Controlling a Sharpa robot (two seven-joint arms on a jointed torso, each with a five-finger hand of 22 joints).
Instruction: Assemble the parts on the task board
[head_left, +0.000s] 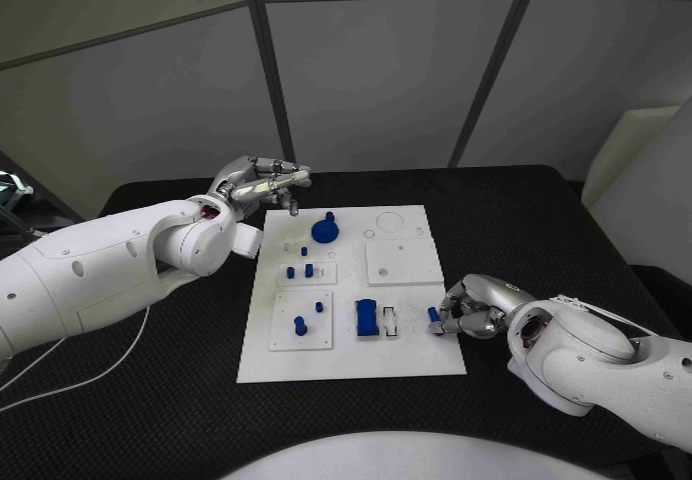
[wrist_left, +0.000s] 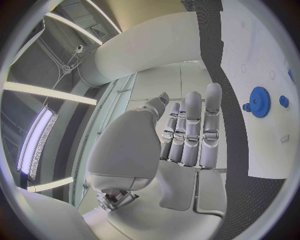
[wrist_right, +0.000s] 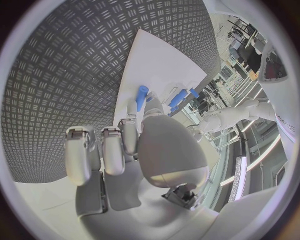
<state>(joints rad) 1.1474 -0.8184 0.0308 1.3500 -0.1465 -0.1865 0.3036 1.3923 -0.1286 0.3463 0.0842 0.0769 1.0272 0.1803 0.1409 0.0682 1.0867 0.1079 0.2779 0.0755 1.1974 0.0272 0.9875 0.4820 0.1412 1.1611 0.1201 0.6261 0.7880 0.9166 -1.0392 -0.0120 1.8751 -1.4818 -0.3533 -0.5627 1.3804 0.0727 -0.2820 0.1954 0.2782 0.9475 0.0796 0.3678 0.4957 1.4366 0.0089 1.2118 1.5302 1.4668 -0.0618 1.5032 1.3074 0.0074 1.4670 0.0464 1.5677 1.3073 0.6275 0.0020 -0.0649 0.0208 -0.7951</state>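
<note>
The white task board (head_left: 411, 355) lies in the middle of the table. A blue gear (head_left: 326, 231) (wrist_left: 258, 102) stands near its far end. My left hand (head_left: 260, 185) (wrist_left: 187, 132) hovers over the board's far left corner with straight fingers and holds nothing. At the board's right edge, my right hand (head_left: 473, 308) (wrist_right: 134, 135) pinches a small blue peg (head_left: 433, 315) (wrist_right: 141, 96) between thumb and finger, well above the board. A blue block (head_left: 366, 317) (wrist_right: 178, 97) lies just left of that peg.
Small blue pegs (head_left: 299, 270) stand in a white inset plate at mid-board, and two more (head_left: 300, 325) in the plate at the near left. A white piece (head_left: 389, 322) lies beside the blue block. A square white plate (head_left: 402, 262) sits right of centre. Black table (head_left: 534, 220) surrounds the board.
</note>
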